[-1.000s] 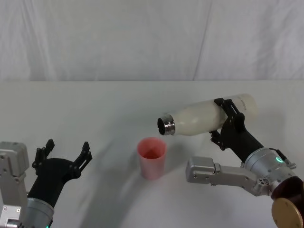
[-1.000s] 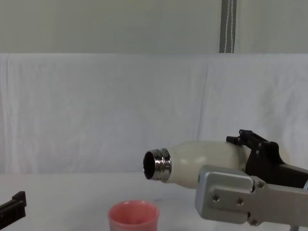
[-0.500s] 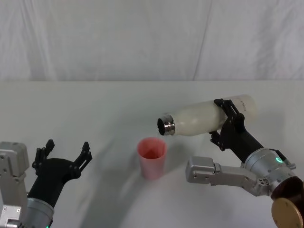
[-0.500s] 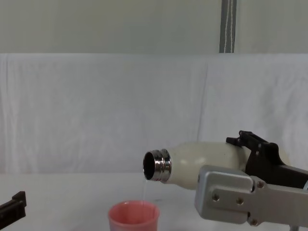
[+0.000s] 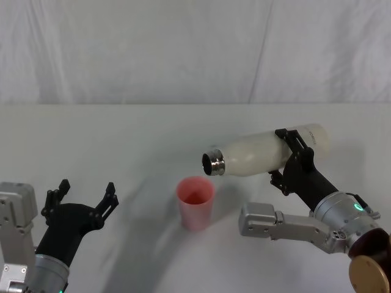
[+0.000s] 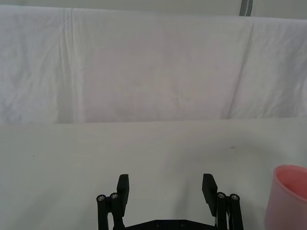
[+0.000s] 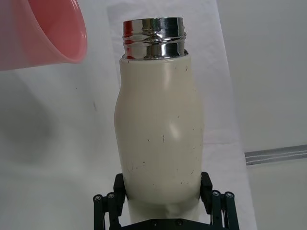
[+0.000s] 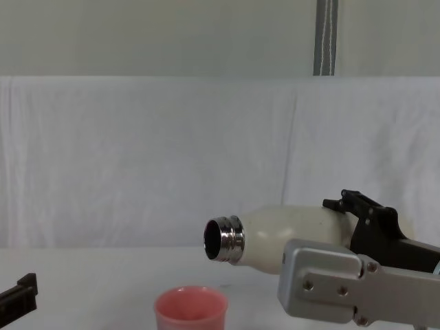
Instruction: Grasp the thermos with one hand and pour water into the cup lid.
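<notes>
Right claw (image 5: 292, 160) is clamped across the lower body of the thermos (image 5: 263, 152), one finger on each side, and holds it raised off the counter (image 5: 122, 140), tipped close to horizontal. The steel neck (image 8: 223, 239) points away from the claw, out over the cup lid (image 5: 195, 202), which stands upright on the counter below and just beyond the mouth. No stream is visible at the mouth in the chest view; whether the cup lid holds water I cannot tell. Judgement: grasp and tilt are done; the pour is under way or pausing, with righting the thermos left. Left claw (image 5: 82, 196) rests spread, well off to the side.
</notes>
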### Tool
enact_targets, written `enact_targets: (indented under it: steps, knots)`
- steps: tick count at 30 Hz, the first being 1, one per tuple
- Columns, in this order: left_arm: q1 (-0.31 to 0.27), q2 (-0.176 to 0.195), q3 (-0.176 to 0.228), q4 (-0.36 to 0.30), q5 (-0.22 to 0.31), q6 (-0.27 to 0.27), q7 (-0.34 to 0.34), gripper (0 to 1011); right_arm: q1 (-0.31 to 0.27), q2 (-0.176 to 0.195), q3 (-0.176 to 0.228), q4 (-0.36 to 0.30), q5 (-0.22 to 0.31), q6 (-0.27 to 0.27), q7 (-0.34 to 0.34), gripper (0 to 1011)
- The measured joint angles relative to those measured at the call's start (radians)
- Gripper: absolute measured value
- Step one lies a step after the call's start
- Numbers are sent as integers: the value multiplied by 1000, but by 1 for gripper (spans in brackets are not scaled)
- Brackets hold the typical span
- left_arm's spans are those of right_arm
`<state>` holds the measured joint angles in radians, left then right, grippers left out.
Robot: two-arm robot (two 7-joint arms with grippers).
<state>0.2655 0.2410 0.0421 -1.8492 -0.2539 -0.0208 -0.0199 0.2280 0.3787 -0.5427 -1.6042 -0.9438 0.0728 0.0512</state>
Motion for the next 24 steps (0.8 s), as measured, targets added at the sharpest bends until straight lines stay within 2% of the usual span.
enact_targets:
  steps: [24]
  knots:
    - [0, 0, 0, 0, 0, 0, 0, 1001, 2, 6, -3, 3, -9, -1, -5, 951]
